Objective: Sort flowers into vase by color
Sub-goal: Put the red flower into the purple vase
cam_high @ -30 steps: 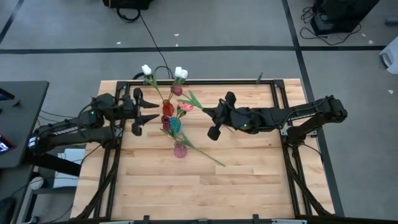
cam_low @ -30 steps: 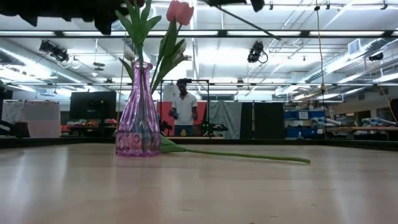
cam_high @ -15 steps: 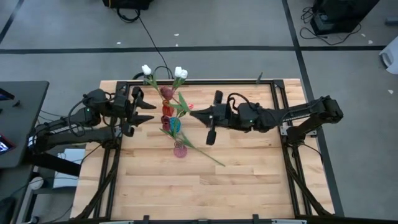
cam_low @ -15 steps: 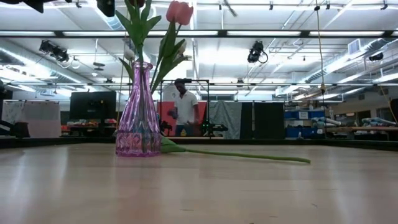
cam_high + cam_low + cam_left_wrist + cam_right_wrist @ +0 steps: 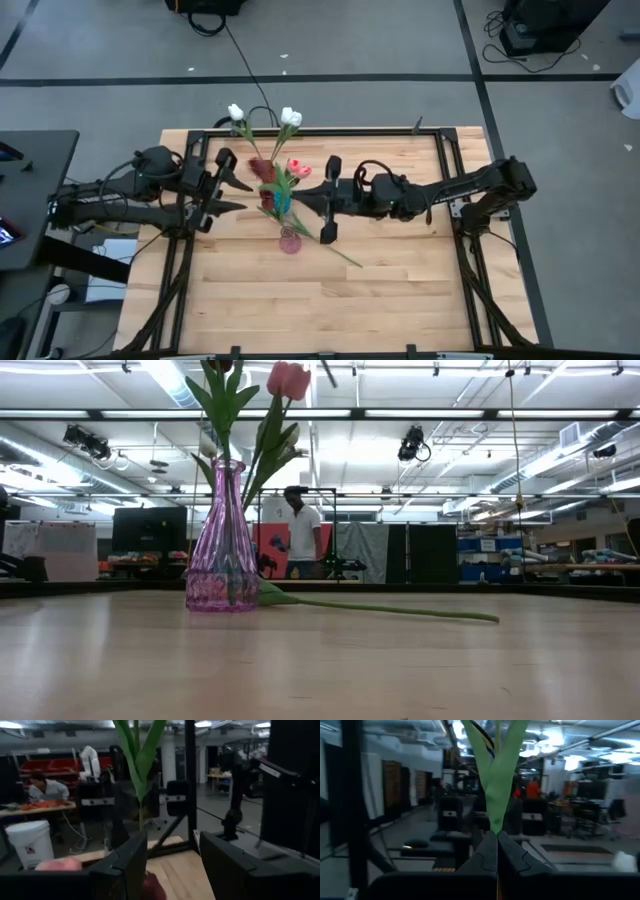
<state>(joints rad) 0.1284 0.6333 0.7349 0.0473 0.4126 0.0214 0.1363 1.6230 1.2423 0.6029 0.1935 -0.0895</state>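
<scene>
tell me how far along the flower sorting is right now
Partly done. The pink vase already holds a dark red tulip, and two white tulips stand at the far end of the vase row. In hand: the right gripper is shut on a green stem beside the vases. The left gripper waits open. Left: one stem lies on the table.

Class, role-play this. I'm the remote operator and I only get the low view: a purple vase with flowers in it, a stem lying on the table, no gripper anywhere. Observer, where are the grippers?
Observer: The right gripper is beside the row of vases, shut on a green flower stem.
Operator: And the left one?
Observer: The left gripper is on the row's other side, open and holding nothing.
Operator: Is anything hidden behind my purple vase?
Observer: Yes, a blue vase stands just behind the purple vase.
</scene>
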